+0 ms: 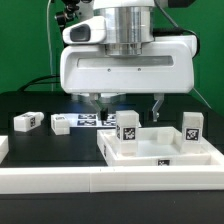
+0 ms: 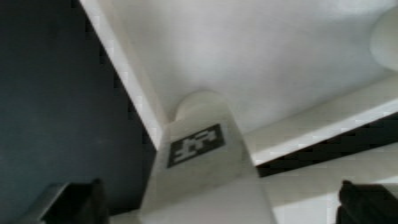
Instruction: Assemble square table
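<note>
White border rail (image 1: 60, 182) up front, square tabletop (image 1: 165, 153) just behind, two leg blocks (image 1: 127, 126) upright at its near edge, tool (image 1: 128, 104) hovering above, spread wide

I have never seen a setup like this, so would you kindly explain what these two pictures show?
The big white machine is a robot arm ending in a two-finger gripper. One picture comes from a camera off the arm; the other from a camera on its wrist, looking down between the fingers. On the black table lie a large white plastic square tray-like tabletop, small white tagged leg blocks and a thin flat white marker board. The gripper is open and holds nothing; it hovers over one leg block.
</note>
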You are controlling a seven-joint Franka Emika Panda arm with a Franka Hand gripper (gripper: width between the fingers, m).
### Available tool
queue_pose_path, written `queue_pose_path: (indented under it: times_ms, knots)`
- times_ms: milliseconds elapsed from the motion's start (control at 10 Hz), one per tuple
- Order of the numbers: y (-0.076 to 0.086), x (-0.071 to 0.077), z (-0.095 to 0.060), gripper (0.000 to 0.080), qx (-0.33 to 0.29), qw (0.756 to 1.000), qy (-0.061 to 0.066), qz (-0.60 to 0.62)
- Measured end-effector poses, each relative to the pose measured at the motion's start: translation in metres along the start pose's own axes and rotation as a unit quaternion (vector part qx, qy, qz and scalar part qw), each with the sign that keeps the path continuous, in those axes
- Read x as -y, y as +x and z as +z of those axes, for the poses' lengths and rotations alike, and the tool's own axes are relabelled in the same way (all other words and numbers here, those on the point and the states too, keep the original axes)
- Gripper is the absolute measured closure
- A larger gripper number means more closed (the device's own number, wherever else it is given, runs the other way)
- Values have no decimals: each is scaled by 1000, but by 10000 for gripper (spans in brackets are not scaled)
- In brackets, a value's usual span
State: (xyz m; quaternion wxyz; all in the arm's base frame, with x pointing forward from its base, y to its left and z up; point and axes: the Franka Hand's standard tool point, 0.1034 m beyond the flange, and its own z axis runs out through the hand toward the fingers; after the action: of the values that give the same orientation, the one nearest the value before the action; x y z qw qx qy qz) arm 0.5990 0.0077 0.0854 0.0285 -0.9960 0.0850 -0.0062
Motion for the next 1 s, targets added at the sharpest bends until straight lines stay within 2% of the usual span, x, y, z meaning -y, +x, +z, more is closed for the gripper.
queue_pose_path:
  times_ms: [500,600,700,800,900,1000]
  knots:
    - [3,-6,-2,151,-2,985,-4,-171]
    - [4,-5,-3,151,-3,988,-4,-157]
    - [4,-6,-2,273,-2,988,-4,-157]
    - [4,-6,-2,273,-2,988,-4,-151]
    - [4,-6,-2,413,-2,989,-4,-146]
    - [4,-6,-2,511,-3,991,-3,-137]
